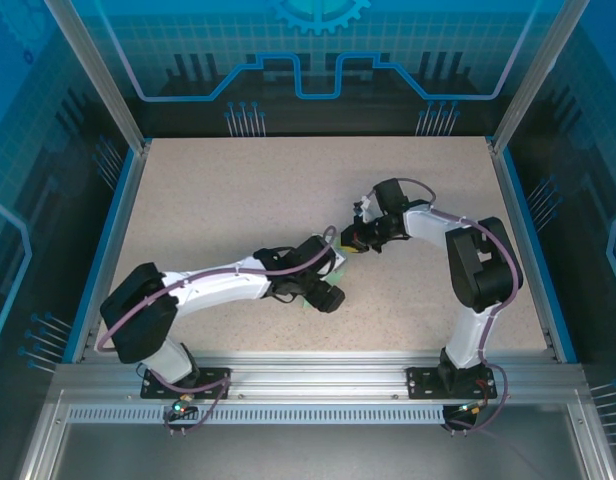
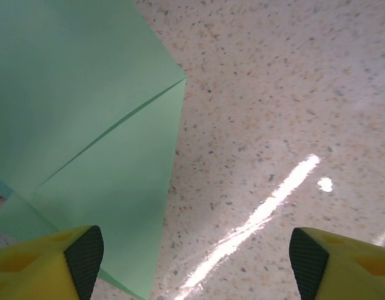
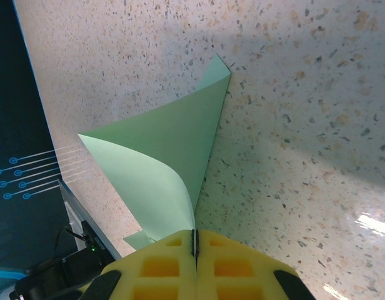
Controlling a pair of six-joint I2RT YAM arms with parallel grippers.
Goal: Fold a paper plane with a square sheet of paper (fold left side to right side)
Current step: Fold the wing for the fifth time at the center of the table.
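The right pincer (image 3: 194, 240) is closed tight, its yellow fingers pinching one edge of the thin, pale mint-green square sheet of paper (image 3: 174, 150). From that grip the sheet curls upward and away ahead of the pincer, and its far corner comes down close to the speckled beige desk (image 3: 292, 125). The left pincer (image 2: 197, 256) stands wide apart with nothing between its black pads. The sheet lies flat ahead of its left finger, well clear of the right one. Two folded flaps meet along a straight diagonal seam there. By my reading the folding is partway: both corner flaps are in, one side is raised to be carried across, and a pointed shape already exists. Laying that side down, pressing its crease and all later folds remain.
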